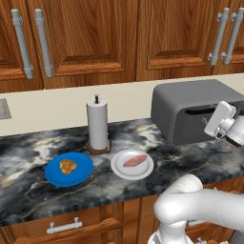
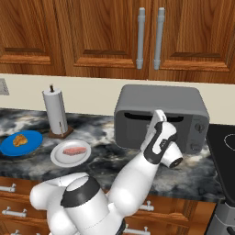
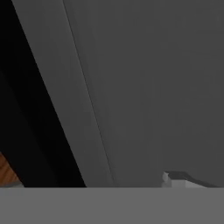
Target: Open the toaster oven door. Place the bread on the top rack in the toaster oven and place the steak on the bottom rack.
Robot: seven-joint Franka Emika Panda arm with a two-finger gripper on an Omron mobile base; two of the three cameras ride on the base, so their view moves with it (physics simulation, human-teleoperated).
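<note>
Pincer: the pincer [image 2: 158,114] is pressed against the dark gray flat toaster oven door [image 2: 137,131] at its long slot; how far it gapes cannot be told.
Oven: gray boxy toaster oven [image 1: 190,97] stands on the dark marbled table [image 1: 28,162], door closed.
Bread: golden lumpy bread [image 1: 67,166] on blue plate [image 1: 81,178], well left of pincer.
Steak: pink-red flat steak [image 1: 135,160] on white plate [image 1: 119,169], between.

Glossy white arm [image 2: 133,176], seemingly dark-jointed
</note>
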